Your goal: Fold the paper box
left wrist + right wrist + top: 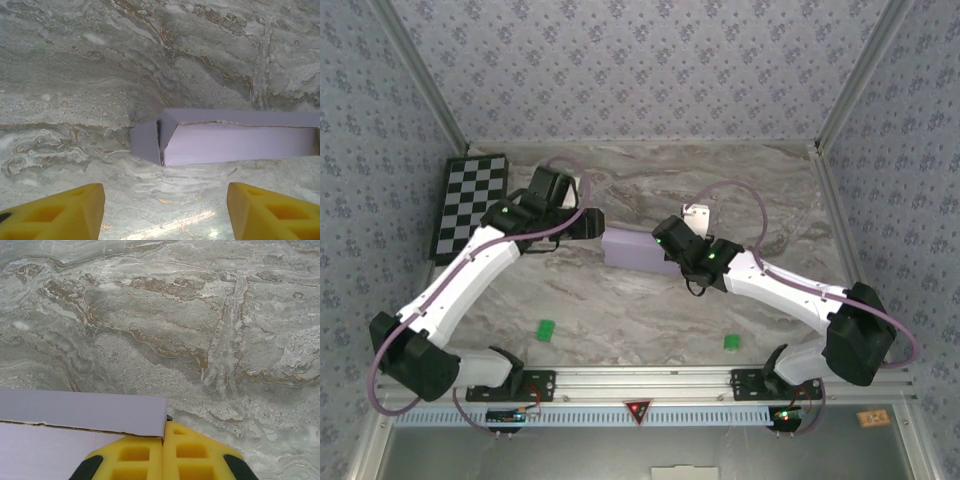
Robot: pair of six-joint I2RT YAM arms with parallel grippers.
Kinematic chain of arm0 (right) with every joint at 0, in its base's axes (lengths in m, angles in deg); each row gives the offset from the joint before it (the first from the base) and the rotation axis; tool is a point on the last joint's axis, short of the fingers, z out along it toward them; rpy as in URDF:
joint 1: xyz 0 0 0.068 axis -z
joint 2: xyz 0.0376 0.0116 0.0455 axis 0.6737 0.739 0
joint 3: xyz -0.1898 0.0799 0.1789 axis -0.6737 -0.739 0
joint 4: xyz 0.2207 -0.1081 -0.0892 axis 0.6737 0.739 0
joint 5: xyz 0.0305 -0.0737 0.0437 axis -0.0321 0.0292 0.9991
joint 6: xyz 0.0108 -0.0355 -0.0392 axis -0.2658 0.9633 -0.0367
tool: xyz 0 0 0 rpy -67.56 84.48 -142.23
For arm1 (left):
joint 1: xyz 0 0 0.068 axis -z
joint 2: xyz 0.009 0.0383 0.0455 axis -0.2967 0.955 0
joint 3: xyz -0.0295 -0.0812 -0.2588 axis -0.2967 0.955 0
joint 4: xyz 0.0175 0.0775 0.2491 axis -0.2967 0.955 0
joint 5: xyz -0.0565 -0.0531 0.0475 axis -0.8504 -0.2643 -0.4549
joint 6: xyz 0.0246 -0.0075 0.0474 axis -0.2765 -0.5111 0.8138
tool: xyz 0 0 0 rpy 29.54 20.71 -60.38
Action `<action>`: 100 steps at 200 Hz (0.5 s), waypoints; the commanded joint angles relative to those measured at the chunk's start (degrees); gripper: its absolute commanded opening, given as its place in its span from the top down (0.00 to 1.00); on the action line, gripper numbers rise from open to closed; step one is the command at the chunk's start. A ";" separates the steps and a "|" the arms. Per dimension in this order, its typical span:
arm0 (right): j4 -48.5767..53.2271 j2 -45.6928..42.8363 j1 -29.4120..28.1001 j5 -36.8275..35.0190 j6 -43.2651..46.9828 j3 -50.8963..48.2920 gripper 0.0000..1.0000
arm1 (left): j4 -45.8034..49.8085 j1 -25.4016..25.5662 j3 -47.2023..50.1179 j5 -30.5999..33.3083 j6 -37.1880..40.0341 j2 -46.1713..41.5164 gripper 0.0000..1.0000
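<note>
Closest to the eye in the left wrist view are the left gripper's [165,202] two yellow fingers [60,212]. They are spread wide with nothing but bare table between them, and the hand has let go. Just beyond them lies the paper box [235,142], lavender and folded into a long block. Its left end flap sticks out at an angle, and a thin seam runs along its top edge.

The right gripper [163,440] has its yellow fingers clenched together. Their tips sit right at a corner of the box [85,412], under the edge of the upper panel, but I cannot tell whether they press on it.

From above, the box [635,248] sits near the middle of the table [650,320], between the two arms' ends. The top is grey marble-patterned with brown veins. The walls [650,60] carry blue-grey flowered paper, with metal posts in the corners.

A checkerboard [470,205] leans at the far left edge, well apart from the box. Two small green tabs [546,330] lie toward the near rail [640,380], one on each side. Open table stretches behind the box to the back wall, and in front of it down to the rail.
</note>
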 commanded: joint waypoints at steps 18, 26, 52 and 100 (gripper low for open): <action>5.97 0.36 -0.54 1.05 0.03 -2.16 1.00 | -0.26 -1.23 -3.05 -1.34 0.48 5.79 0.32; 5.97 0.32 -0.58 0.96 0.19 -2.07 1.00 | -0.61 -1.49 -3.06 -1.64 0.38 6.41 0.32; 5.88 0.17 -0.59 0.87 0.48 -1.99 1.00 | -1.88 -1.97 -3.54 -2.29 0.29 7.73 0.32; 6.23 0.23 -0.56 0.80 0.78 -1.72 1.00 | -3.78 -2.42 -4.46 -3.70 -0.50 9.02 0.32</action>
